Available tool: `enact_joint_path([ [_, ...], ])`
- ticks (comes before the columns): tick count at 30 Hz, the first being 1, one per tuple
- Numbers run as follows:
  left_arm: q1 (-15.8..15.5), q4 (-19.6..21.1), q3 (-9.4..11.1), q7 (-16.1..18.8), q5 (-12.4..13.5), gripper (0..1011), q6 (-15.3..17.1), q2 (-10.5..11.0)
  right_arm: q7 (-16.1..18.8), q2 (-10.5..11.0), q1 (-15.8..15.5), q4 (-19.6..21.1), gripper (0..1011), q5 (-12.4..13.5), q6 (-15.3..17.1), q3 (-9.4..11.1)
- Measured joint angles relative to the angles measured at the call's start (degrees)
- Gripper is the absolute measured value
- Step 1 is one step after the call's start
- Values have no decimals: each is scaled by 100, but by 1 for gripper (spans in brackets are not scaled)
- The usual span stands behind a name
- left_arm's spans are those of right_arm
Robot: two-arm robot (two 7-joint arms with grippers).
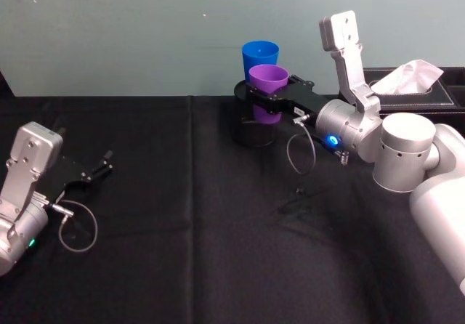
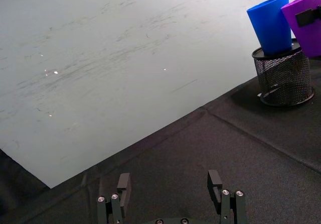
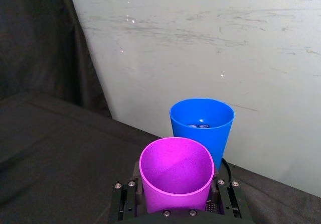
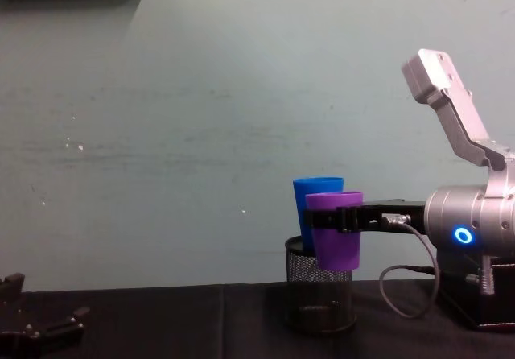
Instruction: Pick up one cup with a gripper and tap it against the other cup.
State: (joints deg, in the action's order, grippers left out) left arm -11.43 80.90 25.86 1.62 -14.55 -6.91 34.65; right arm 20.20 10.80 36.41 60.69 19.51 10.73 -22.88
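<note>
My right gripper (image 1: 270, 97), the black two-fingered clamp on the silver-grey arm, is clamped around the purple tapered plastic cup (image 1: 268, 90), which I hold upright, lifted off the black cloth-covered table (image 1: 218, 266). The bright blue tapered plastic cup (image 1: 260, 57) stands straight ahead of my fingertips, seated upright on top of the black mesh holder (image 4: 320, 295), its rim slightly above the purple one. From the side the two cups overlap; I cannot tell whether they touch. I judge a short forward push makes the tap. My left gripper (image 1: 98, 170) rests open, well apart to the left.
</note>
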Motion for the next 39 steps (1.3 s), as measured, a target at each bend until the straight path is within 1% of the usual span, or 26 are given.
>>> enact_joint_path([
  [19, 0, 0, 0, 0, 0, 1000, 0, 0, 0, 0, 0, 0, 723, 0, 0, 1],
  [22, 0, 0, 0, 0, 0, 1000, 0, 0, 13, 25, -81, 113, 723, 19, -1, 42],
  [24, 0, 0, 0, 0, 0, 1000, 0, 0, 22, 66, -184, 240, 723, 46, -1, 79],
  [26, 0, 0, 0, 0, 0, 1000, 0, 0, 29, 147, -367, 483, 723, 84, 1, 126],
  [27, 0, 0, 0, 0, 0, 1000, 0, 0, 28, 212, -514, 671, 723, 98, 8, 147],
  [30, 0, 0, 0, 0, 0, 1000, 0, 0, 25, 346, -774, 990, 723, 109, 21, 163],
  [31, 0, 1, 0, 0, 0, 1000, 0, 0, 27, 436, -936, 1174, 723, 107, 21, 165],
  [33, 0, 0, 0, 0, 0, 1000, 0, 0, 39, 536, -1123, 1352, 723, 102, 16, 162],
  [34, 0, 0, 0, 0, 0, 1000, 0, 0, 45, 579, -1215, 1455, 723, 94, 7, 158],
  [36, 0, 0, 0, 0, 0, 1000, 0, 0, 40, 745, -1545, 1743, 723, 17, -19, 107],
  [39, 0, 0, 0, 0, 0, 1000, 0, 0, 30, 844, -1764, 1890, 723, -66, -81, 68],
])
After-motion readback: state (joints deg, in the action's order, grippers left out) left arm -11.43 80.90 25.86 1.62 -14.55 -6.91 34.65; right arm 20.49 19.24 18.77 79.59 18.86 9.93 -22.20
